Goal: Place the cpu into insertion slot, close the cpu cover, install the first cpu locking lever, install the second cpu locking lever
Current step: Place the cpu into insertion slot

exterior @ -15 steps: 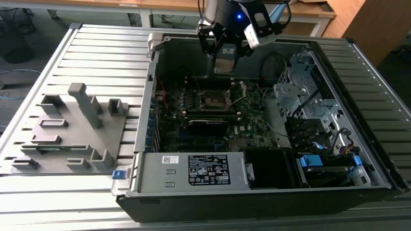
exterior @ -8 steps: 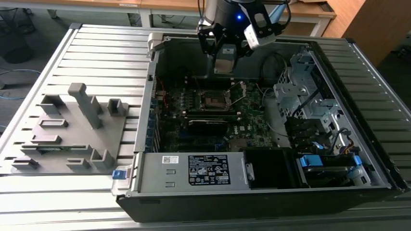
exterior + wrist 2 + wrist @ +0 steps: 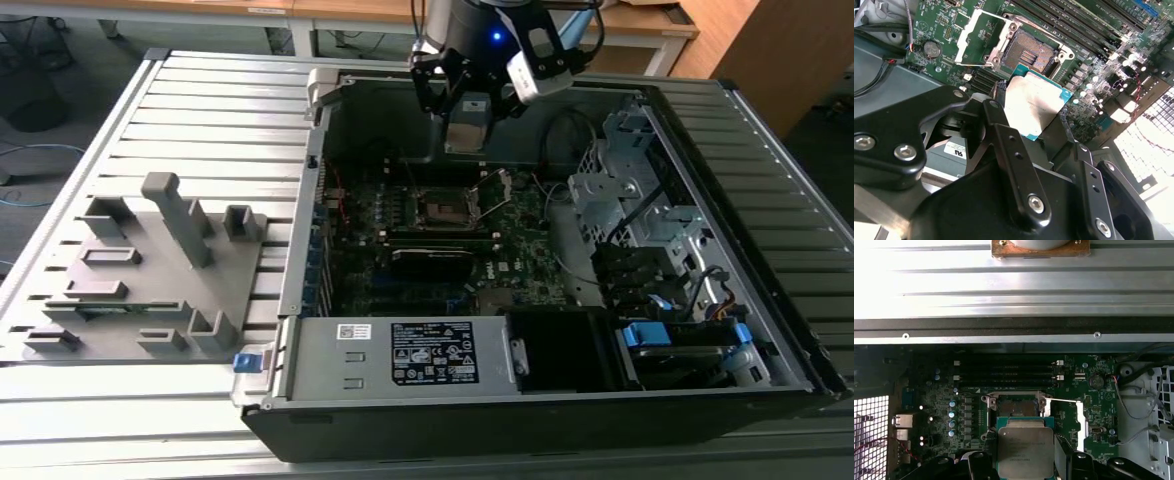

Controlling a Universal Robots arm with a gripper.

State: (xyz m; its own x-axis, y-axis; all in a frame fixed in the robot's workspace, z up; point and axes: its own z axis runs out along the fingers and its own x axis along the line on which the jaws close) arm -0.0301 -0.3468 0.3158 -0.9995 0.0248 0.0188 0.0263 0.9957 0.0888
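I am watching the end effector (image 3: pixel 1035 131) gripping the cpu (image 3: pixel 1034 107) by two opposite edges, chip lying flat between its fingers. The cpu is hovering just short of the bare insertion slot (image 3: pixel 1031 50), with the cpu cover (image 3: pixel 976 37) swung open beside it.

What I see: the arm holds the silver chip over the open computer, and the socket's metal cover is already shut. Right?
Not quite: the cpu cover stands open beside the bare insertion slot, as the second wrist view shows. The gripper does hold the cpu over the open computer.
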